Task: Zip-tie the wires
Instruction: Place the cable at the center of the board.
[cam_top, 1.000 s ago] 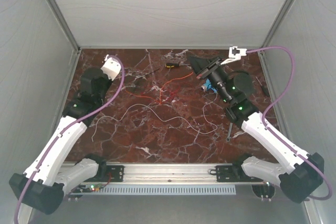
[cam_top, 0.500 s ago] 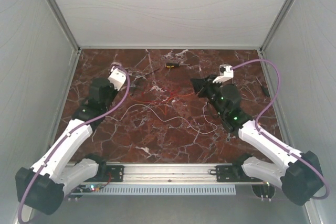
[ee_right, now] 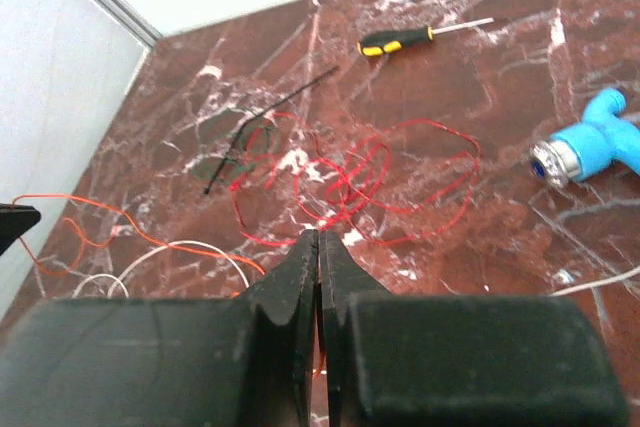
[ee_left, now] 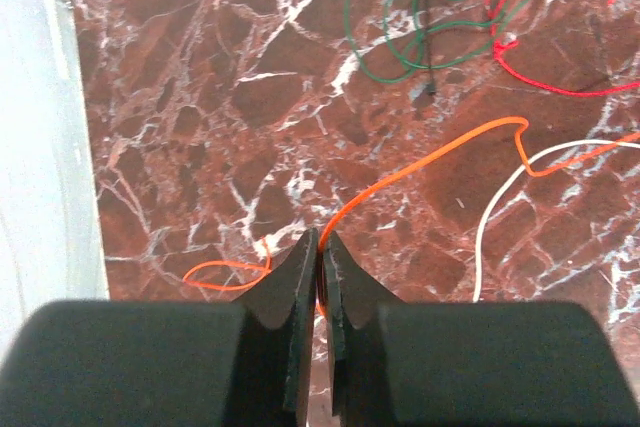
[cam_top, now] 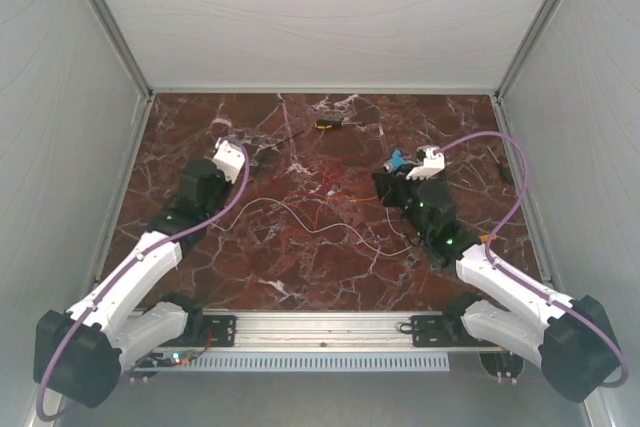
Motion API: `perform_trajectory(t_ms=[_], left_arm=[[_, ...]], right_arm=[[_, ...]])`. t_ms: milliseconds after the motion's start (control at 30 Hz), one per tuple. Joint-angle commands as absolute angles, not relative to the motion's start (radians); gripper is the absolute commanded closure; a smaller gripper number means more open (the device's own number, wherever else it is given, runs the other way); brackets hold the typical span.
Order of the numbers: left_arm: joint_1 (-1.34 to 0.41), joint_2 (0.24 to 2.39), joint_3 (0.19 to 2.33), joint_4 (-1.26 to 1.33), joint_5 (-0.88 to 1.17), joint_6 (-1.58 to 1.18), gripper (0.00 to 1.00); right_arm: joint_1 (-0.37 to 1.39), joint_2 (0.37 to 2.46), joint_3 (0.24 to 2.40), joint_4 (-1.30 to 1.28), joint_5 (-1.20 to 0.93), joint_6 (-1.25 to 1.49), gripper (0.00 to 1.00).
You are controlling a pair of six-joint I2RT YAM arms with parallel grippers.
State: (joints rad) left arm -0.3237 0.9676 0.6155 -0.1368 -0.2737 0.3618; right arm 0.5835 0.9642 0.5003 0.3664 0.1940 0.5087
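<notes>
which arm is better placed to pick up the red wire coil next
Right. The right end effector has its tips at the near edge of the red wire coil; the left end effector is shut on the orange wire.

Both arms are seen bent at the elbow and angled inward. The left pincer (ee_left: 318,242) and the right pincer (ee_right: 317,237) are held closed, jaws pressed together, tilted downward.

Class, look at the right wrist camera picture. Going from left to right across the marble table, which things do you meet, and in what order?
orange wire → red wire tangle → blue fitting. The screwdriver and the thin black strip overlap the tangle, so they are left out.
</notes>
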Motion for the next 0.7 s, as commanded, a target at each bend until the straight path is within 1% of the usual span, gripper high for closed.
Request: perform_trajectory(t_ms=[0, 67, 133, 233, 333, 400, 500, 533, 667], left_arm=[[-0.352, 0.978, 0.567, -0.062, -0.216, 0.352, 0.96], [-0.373, 0.981, 0.544, -0.058, -0.222, 0.360, 0.94], [-0.394, 0.985, 0.527, -0.068, -0.214, 0.369, 0.86], [-0.415, 0.988, 0.507, -0.078, -0.223, 0.375, 0.80], [-0.430, 0.981, 0.502, -0.090, -0.248, 0.375, 0.76], [-0.434, 0.973, 0.491, -0.090, -0.262, 0.377, 0.70], [-0.439, 0.961, 0.486, -0.089, -0.265, 0.374, 0.55], [-0.440, 0.959, 0.490, -0.088, -0.266, 0.371, 0.48], [-0.440, 0.953, 0.504, -0.093, -0.273, 0.353, 0.09]], right_arm=[[0.586, 0.940, 0.449, 0.392, 0.238, 0.485, 1.00], [0.585, 0.940, 0.434, 0.391, 0.241, 0.483, 1.00], [0.583, 0.937, 0.424, 0.382, 0.251, 0.480, 1.00], [0.574, 0.926, 0.418, 0.348, 0.263, 0.480, 1.00], [0.562, 0.908, 0.416, 0.296, 0.267, 0.490, 1.00], [0.554, 0.887, 0.414, 0.256, 0.264, 0.501, 1.00], [0.547, 0.844, 0.406, 0.218, 0.230, 0.514, 1.00], [0.546, 0.824, 0.403, 0.209, 0.215, 0.514, 1.00], [0.546, 0.755, 0.431, 0.138, 0.203, 0.494, 1.00]])
